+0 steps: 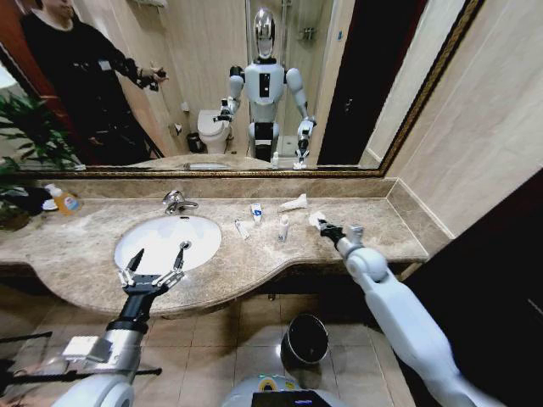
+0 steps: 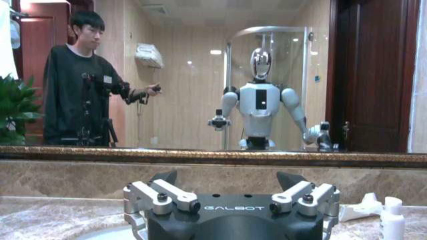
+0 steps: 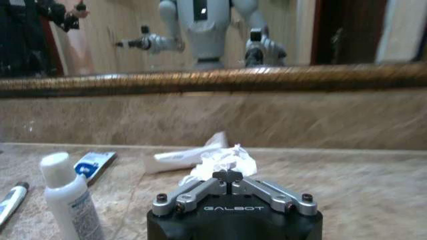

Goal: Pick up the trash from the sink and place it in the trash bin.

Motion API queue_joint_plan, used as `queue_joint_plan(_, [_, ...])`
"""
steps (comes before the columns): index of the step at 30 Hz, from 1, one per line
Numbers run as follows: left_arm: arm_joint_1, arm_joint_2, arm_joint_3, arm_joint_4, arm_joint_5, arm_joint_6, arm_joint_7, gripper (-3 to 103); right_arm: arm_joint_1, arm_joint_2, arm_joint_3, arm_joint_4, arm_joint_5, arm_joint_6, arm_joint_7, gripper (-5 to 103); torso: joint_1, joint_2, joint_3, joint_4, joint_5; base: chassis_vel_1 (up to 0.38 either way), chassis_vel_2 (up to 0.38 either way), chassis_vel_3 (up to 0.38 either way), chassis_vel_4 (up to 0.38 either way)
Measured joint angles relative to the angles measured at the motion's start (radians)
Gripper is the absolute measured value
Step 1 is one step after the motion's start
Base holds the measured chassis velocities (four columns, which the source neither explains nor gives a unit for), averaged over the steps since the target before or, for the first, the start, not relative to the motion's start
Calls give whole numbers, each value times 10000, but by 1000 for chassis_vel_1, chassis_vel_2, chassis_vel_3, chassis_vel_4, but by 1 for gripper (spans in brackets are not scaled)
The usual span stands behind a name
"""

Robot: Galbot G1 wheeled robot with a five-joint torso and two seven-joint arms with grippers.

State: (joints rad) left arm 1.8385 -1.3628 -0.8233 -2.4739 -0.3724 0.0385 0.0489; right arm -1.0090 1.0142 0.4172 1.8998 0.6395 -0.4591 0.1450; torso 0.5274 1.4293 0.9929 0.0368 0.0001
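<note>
While right gripper (image 3: 229, 176) moves closed with crumpled white paper (image 3: 223, 159) above brown marble bench (image 1: 76, 254), grasp itself not clear. Left gripper (image 1: 156, 261) hovers wide open over white oval sink (image 1: 161, 237), empty. White toiletry tubes and a bottle lie on bench between. Small round dark bin (image 1: 305, 339) on floor below.

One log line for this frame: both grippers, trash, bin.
left gripper: open, over sink front rim | right gripper: shut on crumpled paper, above counter | trash bin: floor, below counter
</note>
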Motion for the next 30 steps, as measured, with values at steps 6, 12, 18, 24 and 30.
queue_joint_plan(6, [0,-1,0,0,0,0,0,100,-3282,-851,2432,2748,1425,-410,385,0,1,0,0,-1,3,0,0,0,0])
queue_joint_plan(12, [1,-1,-2,0,0,0,-1,100,-6026,-519,4150,4313,1784,-519,-285,0,0,0,-1,1,-4,0,0,0,0])
queue_joint_plan(18, [1,-1,0,0,0,0,4,100,-8632,512,4430,4874,453,-106,-1679,0,-1,1,-1,-5,-2,0,0,0,0])
queue_joint_plan(24, [0,-1,0,1,0,0,0,100,-8062,1689,2566,2496,-2339,370,-2574,0,0,0,0,2,1,0,0,0,0])
queue_joint_plan(30, [1,-1,0,0,0,0,4,100,-6542,2330,1540,-1092,-4270,1590,-2617,0,2,-2,2,0,-2,0,0,0,0])
